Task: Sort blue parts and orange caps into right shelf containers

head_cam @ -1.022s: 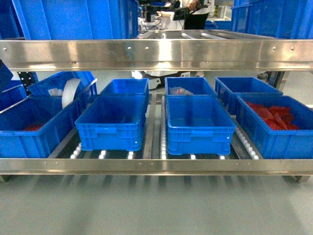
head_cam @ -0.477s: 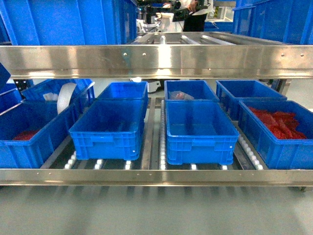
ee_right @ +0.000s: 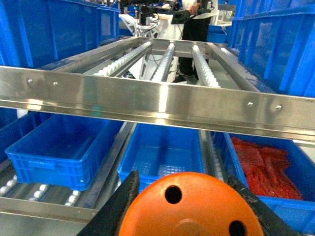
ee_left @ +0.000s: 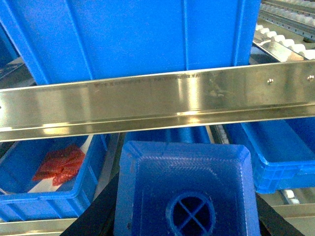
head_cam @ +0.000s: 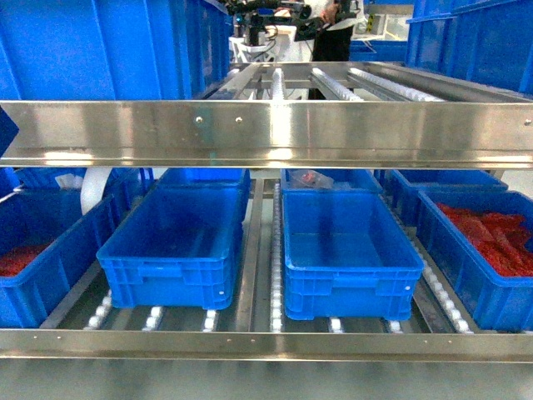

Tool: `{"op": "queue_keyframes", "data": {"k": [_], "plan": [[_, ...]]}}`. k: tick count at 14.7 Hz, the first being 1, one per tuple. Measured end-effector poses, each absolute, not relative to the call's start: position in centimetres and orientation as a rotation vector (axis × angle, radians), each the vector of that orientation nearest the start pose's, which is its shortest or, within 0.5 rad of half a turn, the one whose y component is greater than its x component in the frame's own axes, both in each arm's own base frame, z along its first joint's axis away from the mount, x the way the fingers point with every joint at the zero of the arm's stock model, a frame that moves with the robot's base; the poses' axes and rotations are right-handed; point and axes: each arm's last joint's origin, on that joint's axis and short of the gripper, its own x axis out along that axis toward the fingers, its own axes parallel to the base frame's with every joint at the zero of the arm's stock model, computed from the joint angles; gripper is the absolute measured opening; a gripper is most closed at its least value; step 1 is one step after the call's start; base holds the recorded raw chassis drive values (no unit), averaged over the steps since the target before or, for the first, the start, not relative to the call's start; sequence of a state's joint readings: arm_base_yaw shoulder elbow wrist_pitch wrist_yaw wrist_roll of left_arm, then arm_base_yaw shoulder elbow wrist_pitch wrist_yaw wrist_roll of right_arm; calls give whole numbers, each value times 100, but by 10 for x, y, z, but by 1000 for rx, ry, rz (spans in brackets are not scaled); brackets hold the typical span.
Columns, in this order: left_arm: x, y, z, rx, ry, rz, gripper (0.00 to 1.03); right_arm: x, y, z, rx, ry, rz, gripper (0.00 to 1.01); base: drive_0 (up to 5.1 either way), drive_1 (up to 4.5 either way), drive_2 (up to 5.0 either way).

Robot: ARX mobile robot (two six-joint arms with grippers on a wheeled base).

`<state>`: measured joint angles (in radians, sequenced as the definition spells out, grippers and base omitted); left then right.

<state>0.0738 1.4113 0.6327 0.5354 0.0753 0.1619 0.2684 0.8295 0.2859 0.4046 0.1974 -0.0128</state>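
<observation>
Counting one blue block [ee_left: 183, 189] pinched in my left gripper [ee_left: 183, 216], one orange cap [ee_right: 189, 206] pinched in my right gripper [ee_right: 182, 209]. Two front bins [head_cam: 175, 265] [head_cam: 350, 271] sit on the lower shelf rollers; red-filled bins [head_cam: 491, 275] flank them. Steel rail [head_cam: 266, 133] crosses ahead of both loads.

Under the steel shelf rail [head_cam: 266, 133] ahead of me, two large blue plastic bins [head_cam: 171, 250] [head_cam: 346, 254] sit side by side on the rollers, more bins behind them, and bins holding red pieces [head_cam: 495, 242] at far left and right.
</observation>
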Motion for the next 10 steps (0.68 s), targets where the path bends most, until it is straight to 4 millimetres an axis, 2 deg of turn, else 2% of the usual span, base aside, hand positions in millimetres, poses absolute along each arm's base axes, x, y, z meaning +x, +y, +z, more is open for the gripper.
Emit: {"op": "queue_keyframes", "data": {"k": [9, 10], "plan": [[289, 19, 211, 142, 245, -24, 44, 173, 42, 209, -46, 140, 72, 44, 6, 435, -423], [289, 19, 211, 143, 244, -24, 44, 173, 42, 209, -45, 136, 72, 44, 0, 0, 0]]}}
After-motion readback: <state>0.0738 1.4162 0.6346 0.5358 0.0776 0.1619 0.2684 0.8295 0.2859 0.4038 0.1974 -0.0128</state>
